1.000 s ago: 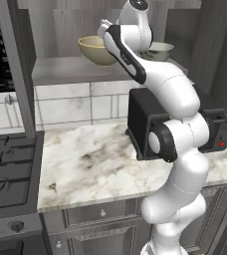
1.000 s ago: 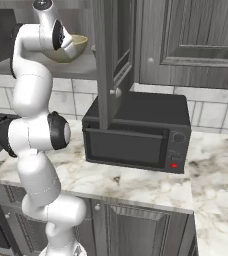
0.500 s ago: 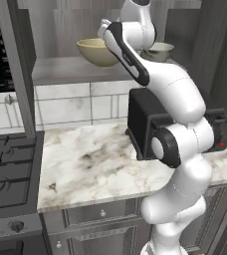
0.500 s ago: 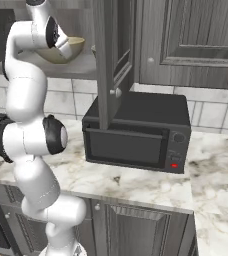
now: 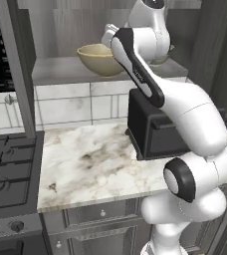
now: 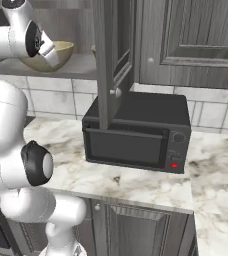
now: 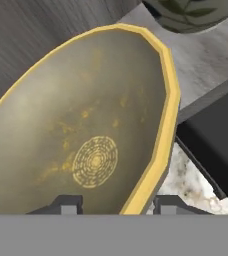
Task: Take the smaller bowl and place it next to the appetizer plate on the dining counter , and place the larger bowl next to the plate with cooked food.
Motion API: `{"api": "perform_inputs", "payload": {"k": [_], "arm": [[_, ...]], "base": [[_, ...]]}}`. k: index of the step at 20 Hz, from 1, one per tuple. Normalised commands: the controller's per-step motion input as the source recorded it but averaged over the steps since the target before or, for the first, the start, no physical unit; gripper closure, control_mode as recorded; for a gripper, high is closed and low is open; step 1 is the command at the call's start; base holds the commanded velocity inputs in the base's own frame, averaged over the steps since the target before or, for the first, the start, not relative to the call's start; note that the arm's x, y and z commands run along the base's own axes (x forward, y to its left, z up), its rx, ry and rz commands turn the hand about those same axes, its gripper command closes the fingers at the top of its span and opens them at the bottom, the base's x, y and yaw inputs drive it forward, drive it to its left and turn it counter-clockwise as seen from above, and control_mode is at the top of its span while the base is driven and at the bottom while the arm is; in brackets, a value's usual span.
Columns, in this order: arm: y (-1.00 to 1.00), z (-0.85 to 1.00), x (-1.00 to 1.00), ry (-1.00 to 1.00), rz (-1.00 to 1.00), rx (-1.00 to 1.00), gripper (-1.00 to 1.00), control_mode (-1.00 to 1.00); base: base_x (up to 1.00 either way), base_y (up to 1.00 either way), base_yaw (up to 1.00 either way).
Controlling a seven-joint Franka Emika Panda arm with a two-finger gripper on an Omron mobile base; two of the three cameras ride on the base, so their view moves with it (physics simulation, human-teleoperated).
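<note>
The tool [image 7: 116, 202], seen from the hand camera, straddles the yellowish rim of the larger bowl [image 7: 81, 135]: one dark fingertip [image 7: 68, 204] sits inside the bowl, the other [image 7: 167, 204] outside its wall, and the rim passes between them. The jaws stand partly closed about that rim; whether the pads press on it cannot be told.

Below the tool lies the marble worktop [image 5: 90, 164], pale with grey-brown veins, a dark stove to its left. On the worktop, lower than the tool and to its right, stands a black microwave [image 6: 136, 135]. The right base camera shows its door, a round knob and a small red button; any lettering on the panel is too small to read. The left base camera shows its dark side and part of its front, partly behind the white arm.

The larger bowl [image 5: 98, 59] is at the tool's own height, at the front edge of the grey shelf above the tiled wall. The left base camera shows the bowl's tan outside and yellow rim, upright at the jaws. The hand camera alone shows its inside, with a pale ring pattern at the bottom.

The smaller bowl [image 7: 196, 14], grey-green, rests on the shelf beyond the larger one, apart from it. No brands or writing can be read anywhere.
</note>
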Motion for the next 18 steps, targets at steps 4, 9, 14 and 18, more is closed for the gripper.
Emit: {"api": "perform_inputs", "payload": {"k": [4,9,14,18], "arm": [[0.0,-0.21,-1.0,0.0,0.0,0.0,1.0,-1.0],[-0.05,-0.15,-0.98,0.02,0.0,0.0,1.0,-1.0],[-0.22,-0.09,-0.87,0.03,0.0,0.0,1.0,-1.0],[-0.22,-0.02,-0.78,0.02,0.0,0.0,1.0,-1.0]], "base": [[0.0,0.0,0.0],[0.0,0.0,0.0],[0.0,0.0,0.0],[0.0,0.0,0.0]]}}
